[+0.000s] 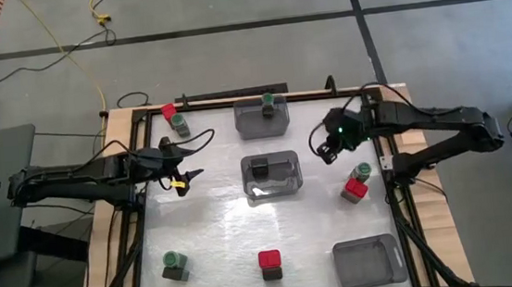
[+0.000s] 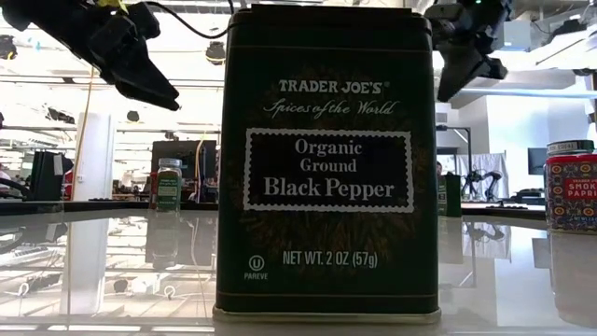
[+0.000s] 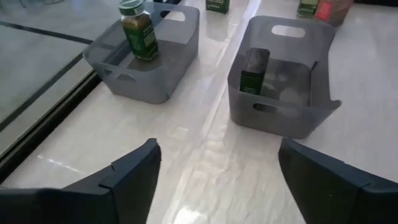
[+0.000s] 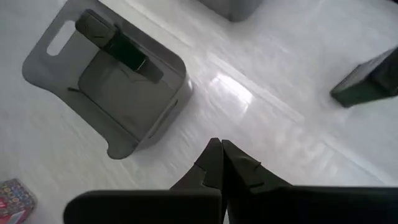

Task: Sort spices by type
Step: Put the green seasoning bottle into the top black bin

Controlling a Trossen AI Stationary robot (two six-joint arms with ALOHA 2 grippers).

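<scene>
Small spice jars stand about the table. In the high view a green-capped jar [image 1: 268, 102] stands in the far grey bin [image 1: 246, 118] and a black tin [image 1: 259, 169] in the middle bin [image 1: 288, 185]. Loose ones stand on their bases: a red-capped and a green-capped jar at far left [image 1: 177, 119], a green-capped one near left [image 1: 174, 265], a red-capped one near centre [image 1: 269, 263], and a green and red pair at right [image 1: 356, 183]. My left gripper [image 1: 185, 178] [image 3: 217, 174] hovers open, left of the middle bin. My right gripper [image 1: 327, 148] [image 4: 221, 163] hovers shut, right of that bin.
A third grey bin [image 1: 369, 262] sits at the near right corner. In the low view a black pepper tin [image 2: 326, 168] fills the foreground, with a red paprika tin [image 2: 571, 191] at right. Bare tabletop lies between the middle bin and the near jars.
</scene>
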